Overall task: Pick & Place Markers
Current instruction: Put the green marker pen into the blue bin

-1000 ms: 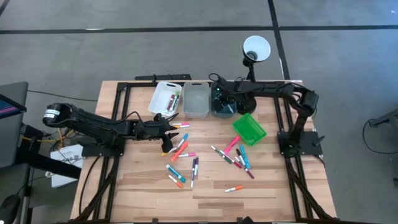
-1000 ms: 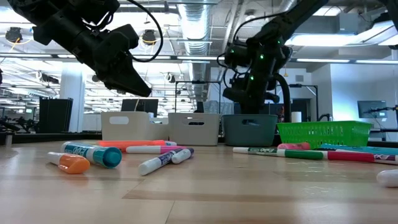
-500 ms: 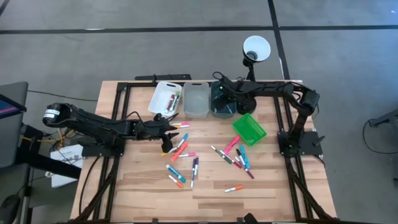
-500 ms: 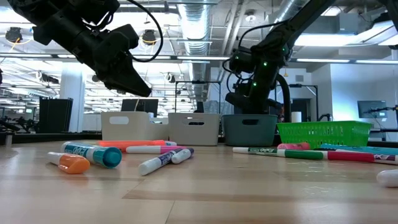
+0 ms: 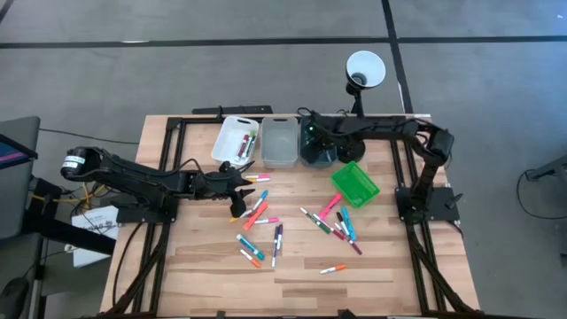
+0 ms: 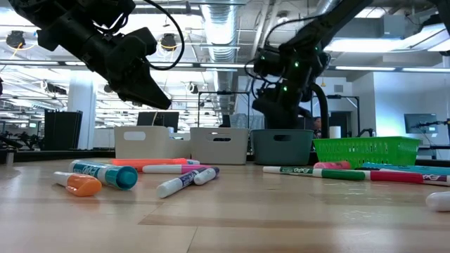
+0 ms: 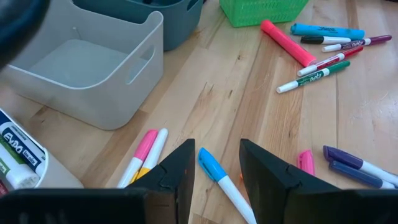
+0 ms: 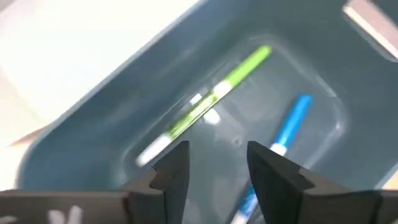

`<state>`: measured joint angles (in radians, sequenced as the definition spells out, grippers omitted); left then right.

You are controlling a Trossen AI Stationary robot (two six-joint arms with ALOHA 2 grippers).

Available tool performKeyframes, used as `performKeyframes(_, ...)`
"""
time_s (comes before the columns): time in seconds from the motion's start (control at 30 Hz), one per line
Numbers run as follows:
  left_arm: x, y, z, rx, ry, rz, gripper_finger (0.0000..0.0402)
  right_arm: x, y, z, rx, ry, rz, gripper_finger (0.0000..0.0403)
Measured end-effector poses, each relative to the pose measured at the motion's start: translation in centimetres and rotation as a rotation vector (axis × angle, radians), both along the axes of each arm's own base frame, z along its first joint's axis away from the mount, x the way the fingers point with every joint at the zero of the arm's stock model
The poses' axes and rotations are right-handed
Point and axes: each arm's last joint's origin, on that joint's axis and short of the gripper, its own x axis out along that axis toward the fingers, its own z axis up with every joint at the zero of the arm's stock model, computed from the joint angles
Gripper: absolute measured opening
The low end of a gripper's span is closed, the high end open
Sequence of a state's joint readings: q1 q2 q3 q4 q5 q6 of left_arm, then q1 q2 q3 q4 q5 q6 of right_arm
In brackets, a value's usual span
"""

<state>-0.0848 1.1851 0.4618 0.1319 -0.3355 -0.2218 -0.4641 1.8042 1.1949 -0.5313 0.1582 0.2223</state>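
Observation:
Several markers lie loose on the wooden table: a cluster (image 5: 257, 208) by my left gripper, another (image 5: 338, 221) below the green basket, and a single one (image 5: 332, 268) nearer the front. My left gripper (image 5: 237, 206) is open and hovers over a blue-capped marker (image 7: 214, 171), its fingers on either side of it without touching. My right gripper (image 5: 310, 133) is open above the teal bin (image 5: 319, 155). A green marker (image 8: 214, 99) and a blue marker (image 8: 289, 127) lie on the floor of that bin.
A white bin (image 5: 234, 140) holding a few markers, a grey bin (image 5: 280, 142) and the teal bin stand in a row at the table's far edge. A tilted green basket (image 5: 355, 184) sits right of centre. A black frame rims the table.
My right gripper has opened wider while staying over the teal bin. My left gripper and the markers on the table have stayed where they were.

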Motion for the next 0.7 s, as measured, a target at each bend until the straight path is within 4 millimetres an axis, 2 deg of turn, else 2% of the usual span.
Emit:
performKeyframes(0.2,0.0,0.0,0.0,0.000,0.000,0.000,0.0121,1.5,2.9,2.7,-0.025,0.118,0.090,0.0181)
performKeyframes(0.37,0.0,0.0,0.0,0.000,0.000,0.001,0.0121,2.7,6.5,5.3,-0.054,0.179,0.177,0.0183)
performKeyframes(0.57,0.0,0.0,0.0,0.000,0.000,0.000,0.0121,3.8,12.4,5.6,0.098,0.143,0.387,0.0173)
performKeyframes(0.7,0.0,0.0,0.0,0.000,0.000,0.001,0.0121,4.0,16.6,5.6,0.128,0.130,0.451,0.0167)
